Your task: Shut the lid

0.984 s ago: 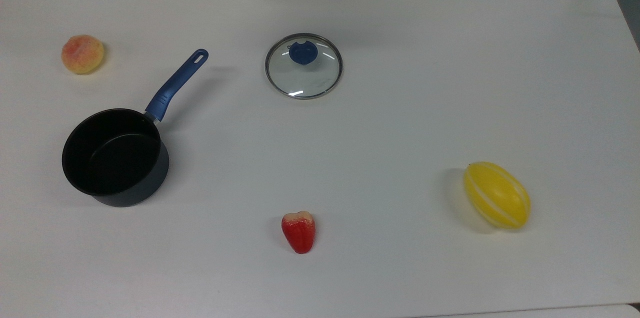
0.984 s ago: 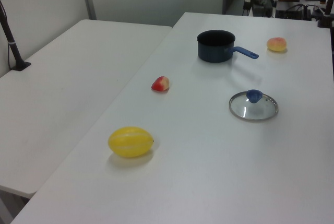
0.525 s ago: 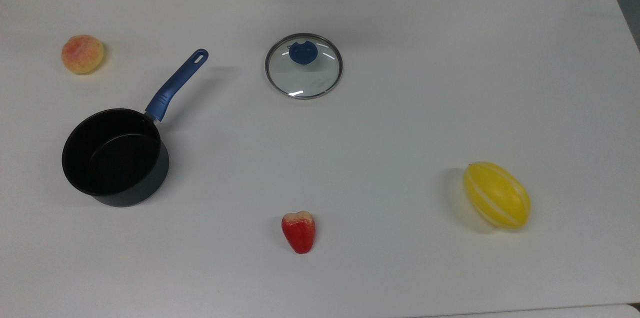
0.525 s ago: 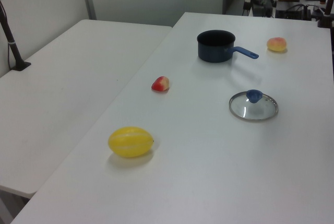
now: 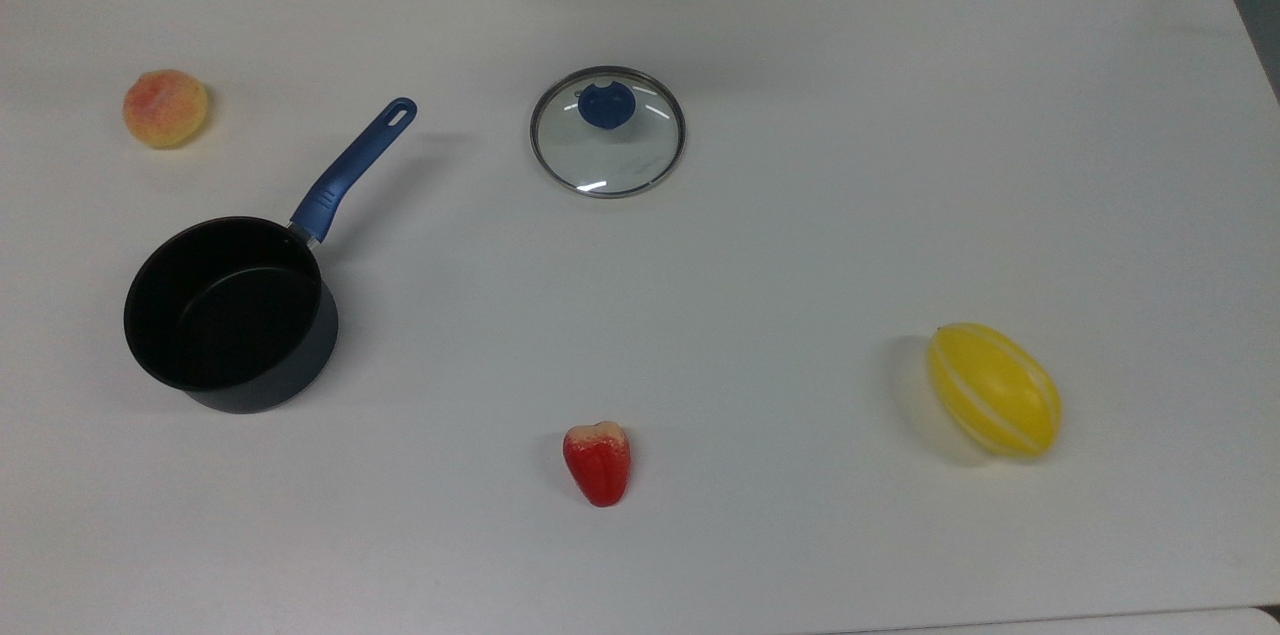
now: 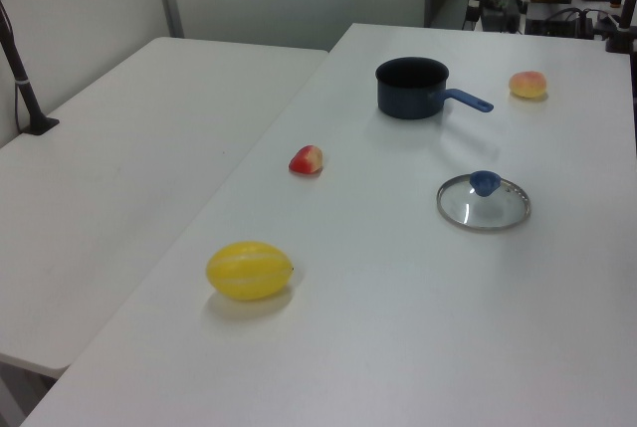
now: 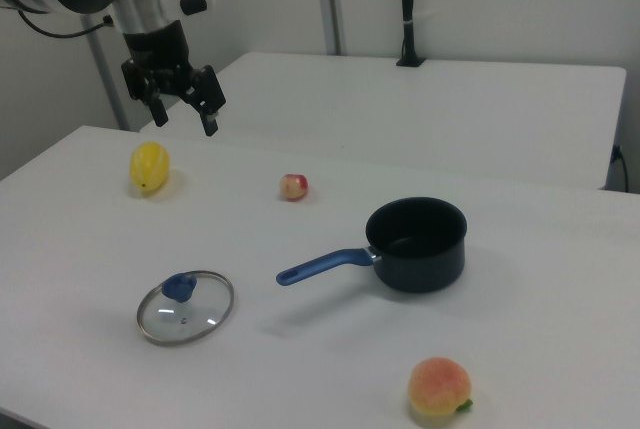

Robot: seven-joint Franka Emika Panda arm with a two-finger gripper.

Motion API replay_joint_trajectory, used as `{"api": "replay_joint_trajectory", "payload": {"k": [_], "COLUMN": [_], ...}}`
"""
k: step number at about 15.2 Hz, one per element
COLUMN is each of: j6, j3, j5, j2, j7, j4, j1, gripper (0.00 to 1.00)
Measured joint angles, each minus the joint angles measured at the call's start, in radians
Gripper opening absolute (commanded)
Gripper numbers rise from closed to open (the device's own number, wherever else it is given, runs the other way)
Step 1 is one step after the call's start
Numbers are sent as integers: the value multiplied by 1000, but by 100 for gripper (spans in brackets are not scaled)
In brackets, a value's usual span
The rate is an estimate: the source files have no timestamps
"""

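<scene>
- The white bench (image 5: 800, 215) carries everything, the things spread well apart on it.
- The arm's gripper (image 7: 183, 109) hangs high in the right view's upper left, its jaws spread apart and holding nothing.
- The dark saucepan (image 5: 228, 315) stands open and upright, its blue handle (image 5: 352, 167) pointing toward the lid; in the right view it sits to the right of the lid, handle between them.
- The lid (image 7: 185, 307) lies flat on the bench, well below the gripper and only slightly toward the right view's right. I judge the coming move to be mostly a straight descent onto the knob, then a carry toward the right view's right to the pan.
- The lid is round clear glass with a thin metal rim, about as wide as the pan's mouth; being round, it has no long axis to line up with.
- The yellow melon (image 7: 149, 166) lies under and just behind the gripper in the right view, away from the lid.
- The peach (image 5: 165, 108) and the red fruit (image 5: 597, 462) lie clear of the path between lid and pan.
- The blue knob (image 5: 605, 105) stands up from the glass, the one part the jaws could close on.
</scene>
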Motion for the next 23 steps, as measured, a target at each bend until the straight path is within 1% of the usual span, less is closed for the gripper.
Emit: {"api": "replay_joint_trajectory", "payload": {"k": [3,10,13,17,23], "j6": [-10,-25,-28,-28,-16], "j3": [2,5,14,57,73], "j5": [0,0,0,0,-7], "j2": [0,1,2,8,20], "j7": [-3,-6,-42,-48,-60], "j4": [-10,-71,-127,-211,-320], "j1": [3,14,23,29,48], "gripper": [100,100,100,100,100]}}
